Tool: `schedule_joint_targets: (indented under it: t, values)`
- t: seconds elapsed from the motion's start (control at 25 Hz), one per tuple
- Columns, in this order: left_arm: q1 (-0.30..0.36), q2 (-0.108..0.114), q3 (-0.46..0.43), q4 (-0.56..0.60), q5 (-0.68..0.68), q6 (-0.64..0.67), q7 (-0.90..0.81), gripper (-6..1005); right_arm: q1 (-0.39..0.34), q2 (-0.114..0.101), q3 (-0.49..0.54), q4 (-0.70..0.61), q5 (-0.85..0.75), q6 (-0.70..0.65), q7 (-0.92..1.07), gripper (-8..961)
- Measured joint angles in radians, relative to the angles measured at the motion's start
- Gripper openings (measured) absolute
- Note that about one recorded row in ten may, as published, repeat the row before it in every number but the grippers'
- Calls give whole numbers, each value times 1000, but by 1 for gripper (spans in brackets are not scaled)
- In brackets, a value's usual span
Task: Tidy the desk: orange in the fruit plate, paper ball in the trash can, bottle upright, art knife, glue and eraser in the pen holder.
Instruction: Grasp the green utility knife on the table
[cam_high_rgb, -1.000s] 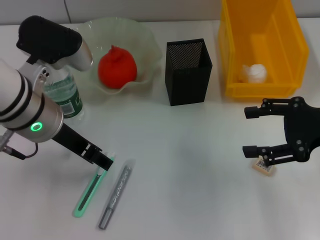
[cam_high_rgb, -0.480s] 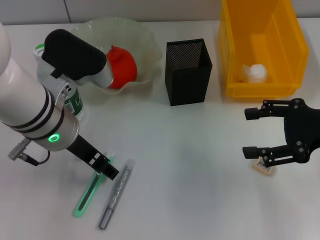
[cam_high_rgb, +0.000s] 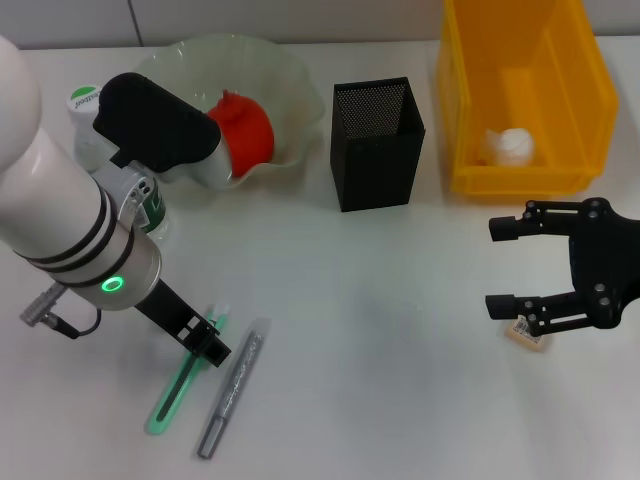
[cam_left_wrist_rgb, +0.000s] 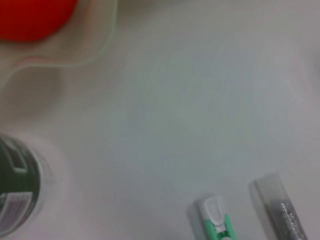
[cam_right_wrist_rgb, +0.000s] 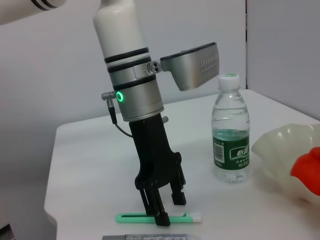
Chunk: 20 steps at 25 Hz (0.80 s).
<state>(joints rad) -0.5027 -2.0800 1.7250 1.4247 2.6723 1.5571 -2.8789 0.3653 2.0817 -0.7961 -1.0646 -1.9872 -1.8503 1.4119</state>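
**Left gripper straddles the green art knife beside the pen holder's crowd**

Counting from the left, with the pen holder as our landmark: one bottle, upright, far to the left of the holder. One fruit plate just left of the holder, one orange in it. Nearer the robot and left of the holder lie one green art knife and one grey glue stick, side by side, just apart.

The left gripper is down on the art knife, its fingers parted with one on either side of the green body, not closed on it; the knife's white tip pokes out beyond them.

Right of the holder stands one yellow trash can, one paper ball inside. Nearer the robot, well right of the holder, the right gripper hangs with its jaws spread wide, and one eraser lies on the desk just under its nearer finger.
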Motion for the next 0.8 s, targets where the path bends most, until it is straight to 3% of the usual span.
schedule_joint_targets:
  t: [0.32,0.44,0.8]
  values:
    - [-7,0,27,-1,23,2,0,648,-7,1,0,3,12,-4,1,843]
    - [-10,0,31,-2,27,2,0,477,-7,1,0,9,12,-6,1,842]
    - [-30,0,43,-26,21,0,0,463,-8,1,0,15,13,-14,1,842]
